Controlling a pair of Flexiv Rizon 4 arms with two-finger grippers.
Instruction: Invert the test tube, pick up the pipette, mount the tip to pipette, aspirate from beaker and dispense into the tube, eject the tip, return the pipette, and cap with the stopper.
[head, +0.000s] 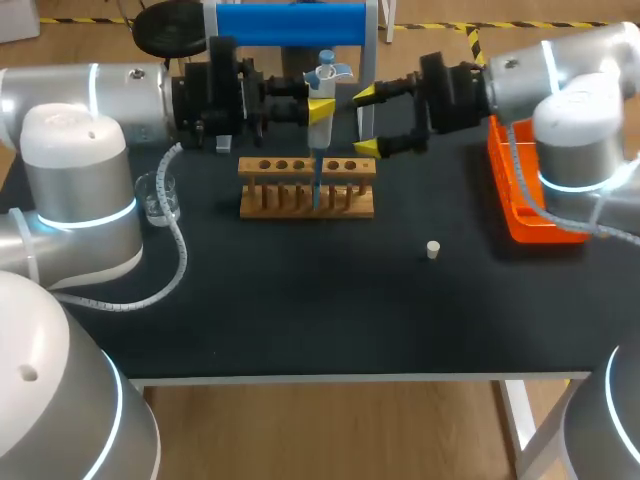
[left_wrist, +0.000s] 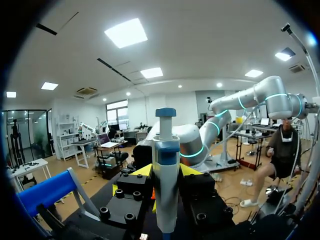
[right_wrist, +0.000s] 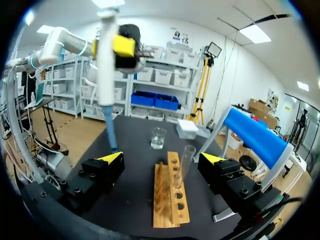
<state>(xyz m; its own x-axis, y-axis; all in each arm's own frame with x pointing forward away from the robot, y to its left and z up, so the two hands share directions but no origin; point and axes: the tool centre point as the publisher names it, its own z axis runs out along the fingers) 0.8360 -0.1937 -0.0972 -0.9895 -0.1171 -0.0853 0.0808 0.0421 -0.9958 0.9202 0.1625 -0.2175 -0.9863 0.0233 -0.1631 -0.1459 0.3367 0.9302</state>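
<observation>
Far left on the black desk (head: 300, 300) sits the small clear glass beaker (head: 160, 197). Our left pincer (head: 318, 108) is clamped on the blue-and-white pipette (head: 324, 78), upright, its thin tip hanging down over the wooden test tube rack (head: 300, 207). The clear glass test tube (right_wrist: 186, 162) stands upright in that rack, but from the right wrist the tip looks off to one side, not in its mouth. Our right pincer (head: 366, 122) hangs just beside the pipette, fingers wide apart, holding nothing. So we reckon it's the dispense bit: next the tip needs lining up dead over the tube mouth, then lowering. The little cream stopper (head: 433, 249) lies loose further right, so no capping yet.
</observation>
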